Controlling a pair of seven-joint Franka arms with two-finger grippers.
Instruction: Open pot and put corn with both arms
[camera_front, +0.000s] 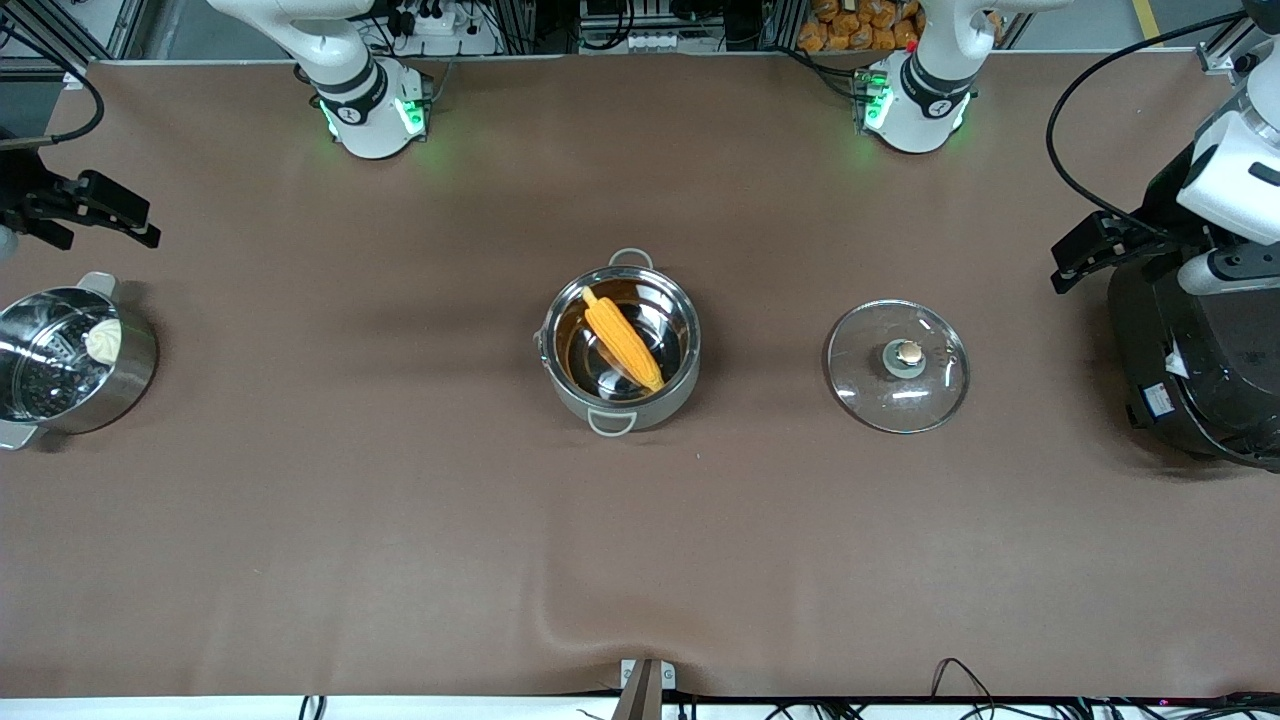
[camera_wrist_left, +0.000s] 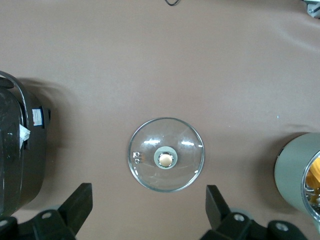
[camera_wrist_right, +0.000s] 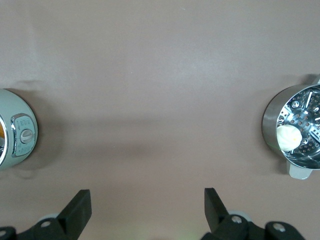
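Observation:
The shiny steel pot (camera_front: 660, 408) stands open in the middle of the table. The yellow-orange corn cob (camera_front: 622, 338) lies slanted inside it. The glass lid (camera_front: 897, 380) with its brass knob lies flat on the table beside the pot, toward the left arm's end. My left gripper (camera_front: 1085, 260) is open and empty in the air by the black rice cooker. In the left wrist view (camera_wrist_left: 149, 210) it is above the table near the lid (camera_wrist_left: 166, 155). My right gripper (camera_front: 140, 225) is open and empty, up near the steamer pot. It shows open in the right wrist view (camera_wrist_right: 147, 210).
A large black rice cooker (camera_front: 1190, 370) stands at the left arm's end of the table. A steel steamer pot (camera_front: 130, 375) with a white bun (camera_front: 103, 340) stands at the right arm's end. The brown mat has a ripple near the front edge (camera_front: 600, 630).

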